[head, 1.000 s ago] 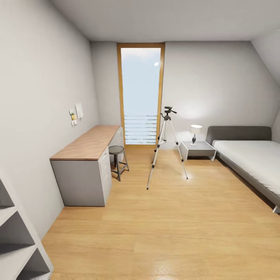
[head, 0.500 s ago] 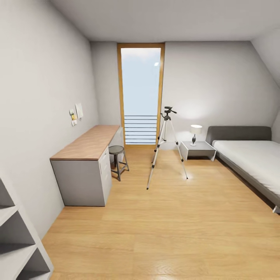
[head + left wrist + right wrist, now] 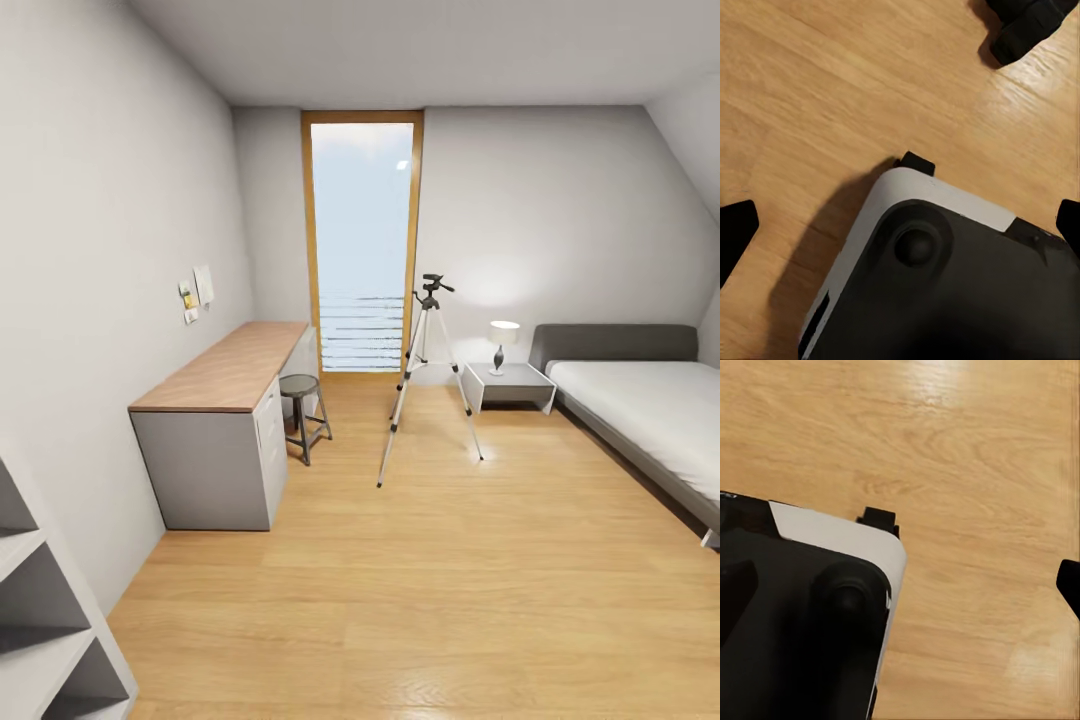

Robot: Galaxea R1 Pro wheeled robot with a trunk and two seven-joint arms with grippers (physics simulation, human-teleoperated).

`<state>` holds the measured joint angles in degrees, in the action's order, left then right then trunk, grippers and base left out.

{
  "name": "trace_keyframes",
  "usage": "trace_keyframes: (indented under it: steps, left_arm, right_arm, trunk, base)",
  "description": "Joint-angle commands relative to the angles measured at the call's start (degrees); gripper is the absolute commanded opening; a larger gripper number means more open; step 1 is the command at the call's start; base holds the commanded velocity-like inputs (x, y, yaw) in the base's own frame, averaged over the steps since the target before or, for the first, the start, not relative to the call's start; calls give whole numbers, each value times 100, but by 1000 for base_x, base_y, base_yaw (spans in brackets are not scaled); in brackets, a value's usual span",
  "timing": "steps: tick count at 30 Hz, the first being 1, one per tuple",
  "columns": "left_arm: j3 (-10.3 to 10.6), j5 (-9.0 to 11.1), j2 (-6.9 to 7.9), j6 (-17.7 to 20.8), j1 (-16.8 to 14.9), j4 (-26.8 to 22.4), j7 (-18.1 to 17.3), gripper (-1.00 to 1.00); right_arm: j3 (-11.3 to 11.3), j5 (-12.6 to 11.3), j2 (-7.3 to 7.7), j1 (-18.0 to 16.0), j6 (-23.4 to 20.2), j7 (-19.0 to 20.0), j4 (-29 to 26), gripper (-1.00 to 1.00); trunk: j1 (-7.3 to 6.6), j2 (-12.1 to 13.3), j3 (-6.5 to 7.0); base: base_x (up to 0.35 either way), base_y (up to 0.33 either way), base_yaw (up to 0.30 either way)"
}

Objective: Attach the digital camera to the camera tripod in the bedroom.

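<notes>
The camera tripod [image 3: 428, 380] stands on the light wood floor at the far end of the bedroom, in front of the tall window [image 3: 362, 240]. It has three thin silver legs and a black head [image 3: 430, 288] with nothing on it. The digital camera is out of view. In the left wrist view my left gripper [image 3: 900, 229] is open, its black fingertips [image 3: 735, 232] far apart, above my white-and-black base [image 3: 937, 285]. In the right wrist view my right gripper [image 3: 900, 589] also hangs open over the base [image 3: 802, 607] and the floor, holding nothing.
A long wood-topped desk [image 3: 235, 365] runs along the left wall with a round metal stool [image 3: 302, 400] beside it. A grey bed [image 3: 650, 400] and a nightstand [image 3: 510, 385] with a lamp [image 3: 503, 340] stand at the right. Grey shelves [image 3: 40, 620] are near left.
</notes>
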<state>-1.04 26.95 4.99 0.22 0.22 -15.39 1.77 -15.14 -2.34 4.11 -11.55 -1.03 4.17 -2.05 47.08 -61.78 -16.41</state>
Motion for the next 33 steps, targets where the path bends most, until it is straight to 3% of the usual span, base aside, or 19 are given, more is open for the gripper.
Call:
trace_keyframes:
  steps: [1, 4, 7, 8, 11, 12, 15, 16, 21, 22, 23, 24, 30, 33]
  left_arm:
    - [-12, 22, 71, 213, -1, -213, 45, 100]
    - [-18, 30, 256, 1004, -11, -811, 142, 100]
    - [-23, 34, 377, 1887, -34, -1403, 254, 100]
    - [-25, 36, 427, 2423, -98, -1790, 330, 100]
    - [-26, 34, 469, 3074, -317, -2369, 438, 100]
    - [-32, 49, 464, 3670, -763, -2976, 581, 100]
    - [-34, 63, 411, 3977, -1202, -3207, 660, 100]
    - [-35, 70, 347, 4134, -1543, -3269, 691, 100]
    - [-32, 69, 102, 4410, -2388, -3224, 734, 100]
    - [-29, 56, -40, 4478, -2656, -3268, 742, 100]
    - [-29, 56, -40, 4478, -2656, -3268, 742, 100]
    - [-18, 14, -378, 4551, -2968, -3528, 751, 100]
    - [21, -34, -795, 4560, -3140, -3917, 759, 100]
    - [27, -37, -864, 4542, -3162, -3968, 770, 100]
  right_arm:
    - [-43, -4, 22, 4, -30, 22, -152, 100]
    - [-66, 28, 76, 15, -184, 28, -722, 100]
    - [-56, 24, 126, -16, -607, 26, -1383, 100]
    - [-28, 9, 163, -92, -1035, 23, -1811, 100]
    - [72, -19, 215, -348, -1736, 14, -2371, 100]
    - [319, -51, 216, -816, -2355, 6, -2813, 100]
    - [486, -62, 216, -1184, -2561, 1, -2960, 100]
    - [556, -71, 213, -1429, -2651, 1, -3017, 100]
    - [644, -81, 211, -1974, -2794, 20, -3102, 100]
    - [661, -83, 215, -2119, -2841, 37, -3160, 100]
    - [661, -83, 215, -2119, -2841, 37, -3160, 100]
    - [684, -88, 211, -2272, -2992, 60, -3346, 100]
    - [756, -90, 201, -2356, -3270, 58, -3963, 100]
    - [780, -97, 207, -2363, -3336, 46, -4209, 100]
  trunk:
    - [0, -4, -7]
    - [0, -4, -7]
    - [0, -4, -7]
    - [0, -4, -7]
    - [0, -4, -7]
    - [0, -4, -7]
    - [0, -4, -7]
    - [0, -4, -7]
    - [0, -4, -7]
    - [0, -4, -7]
    - [0, -4, -7]
    - [0, -4, -7]
    - [0, -4, -7]
    - [0, -4, -7]
  base:
    - [0, 0, 0]
    - [0, 0, 0]
    - [0, 0, 0]
    - [0, 0, 0]
    - [0, 0, 0]
    - [0, 0, 0]
    - [0, 0, 0]
    - [0, 0, 0]
    - [0, 0, 0]
    - [0, 0, 0]
    - [0, 0, 0]
    - [0, 0, 0]
    - [0, 0, 0]
    - [0, 0, 0]
